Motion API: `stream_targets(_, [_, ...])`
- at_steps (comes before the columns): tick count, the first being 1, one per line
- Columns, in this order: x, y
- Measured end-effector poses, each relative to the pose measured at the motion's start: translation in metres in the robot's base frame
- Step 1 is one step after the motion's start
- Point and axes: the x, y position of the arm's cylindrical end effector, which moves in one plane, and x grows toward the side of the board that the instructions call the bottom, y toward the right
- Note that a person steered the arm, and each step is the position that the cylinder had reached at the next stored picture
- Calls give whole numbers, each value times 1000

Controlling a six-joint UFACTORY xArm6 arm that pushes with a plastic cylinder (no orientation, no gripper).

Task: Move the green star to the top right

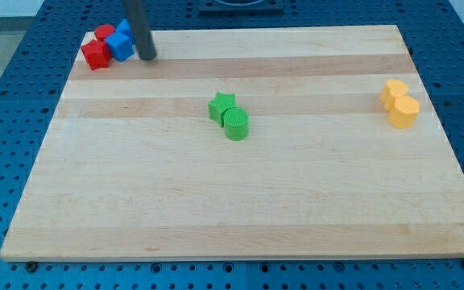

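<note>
The green star (222, 105) lies near the middle of the wooden board (240, 201), a little toward the view's top. A green cylinder (236, 124) touches it on its lower right. My tip (147, 57) is at the view's top left, far to the left of the green star and just right of a blue block (121, 44).
Two red blocks (97, 50) and two blue blocks cluster at the board's top left corner. Two yellow blocks (399, 103) sit together near the view's right edge. A blue perforated table (6, 121) surrounds the board.
</note>
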Motion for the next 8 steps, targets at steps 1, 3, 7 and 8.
stream_targets(1, [26, 61])
stream_targets(3, [124, 19])
stream_targets(7, [97, 175])
stream_targets(8, [86, 205])
